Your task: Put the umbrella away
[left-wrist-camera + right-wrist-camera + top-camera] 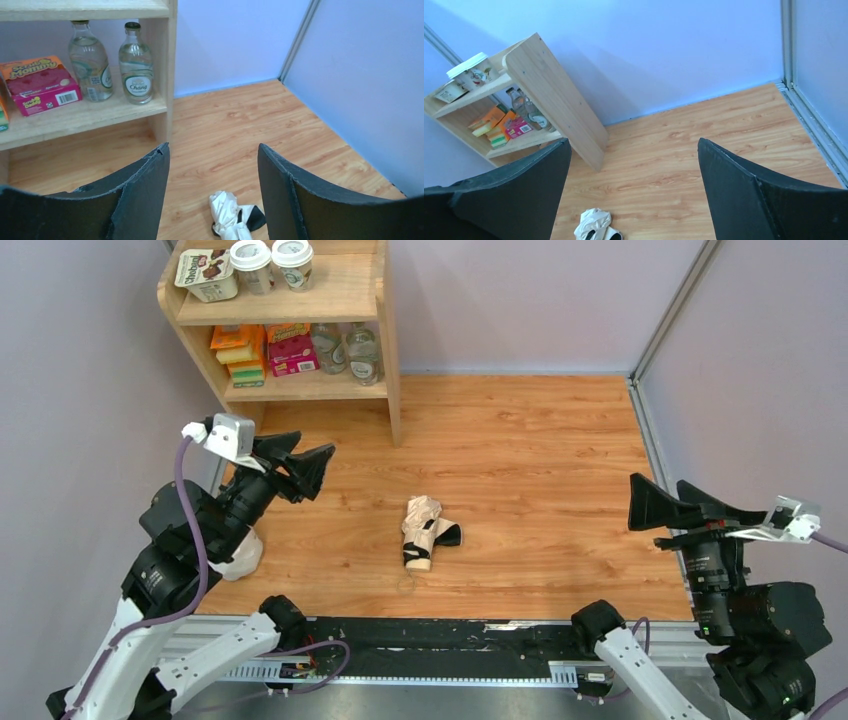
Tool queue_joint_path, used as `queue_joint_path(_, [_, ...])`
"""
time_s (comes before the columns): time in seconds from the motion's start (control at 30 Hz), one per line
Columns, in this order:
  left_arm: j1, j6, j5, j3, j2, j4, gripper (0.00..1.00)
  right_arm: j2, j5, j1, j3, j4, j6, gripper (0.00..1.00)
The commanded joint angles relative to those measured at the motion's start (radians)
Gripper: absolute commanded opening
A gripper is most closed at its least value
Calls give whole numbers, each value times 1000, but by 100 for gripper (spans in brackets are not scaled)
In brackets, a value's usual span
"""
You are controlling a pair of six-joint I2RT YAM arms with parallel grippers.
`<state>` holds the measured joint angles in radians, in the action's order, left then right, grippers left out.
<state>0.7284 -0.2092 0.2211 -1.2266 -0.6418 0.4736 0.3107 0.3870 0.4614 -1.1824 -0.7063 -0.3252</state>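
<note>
Folded umbrella (428,532) on the wooden table (560,440), roughly midway between the two arms and nearer the front edge than the back wall. Lies crumpled into a short beige bundle, with black parts showing at its right side and lower end; handle and strap too small to make out. Touches only the tabletop, well apart from both arms.

Left gripper (312,448) raised over the left side of the table, fingers partly open, nothing between them. Points toward the table's middle, just in front of the shelf unit (392,360). From the left wrist camera, umbrella (232,217) low in the frame, in the gap between the two black fingers (140,195) but not touching either.

Right gripper (660,490) up at the right side of the table, jaws fully apart and empty, aimed leftward across the boards. From the right wrist camera, umbrella (596,226) at the bottom edge, closer to the left finger.

Shelf unit in the back left corner. On its top board, two lidded paper cups (272,262) and a tub (208,272). On the lower board, orange and yellow packs (238,355), a pink box (42,85) and two glass bottles (136,62).

White lumpy thing (240,555) at the left edge of the table, partly hidden behind the left arm.
</note>
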Motion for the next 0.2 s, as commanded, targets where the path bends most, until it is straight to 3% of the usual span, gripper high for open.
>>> queue_joint_path(0.0, [-4, 59, 46, 12, 11, 8, 71, 64, 68, -3, -20, -44, 34, 100])
queue_joint_path(0.17, [-4, 56, 55, 10, 11, 23, 73, 36, 63, -3, 4, -29, 41, 100])
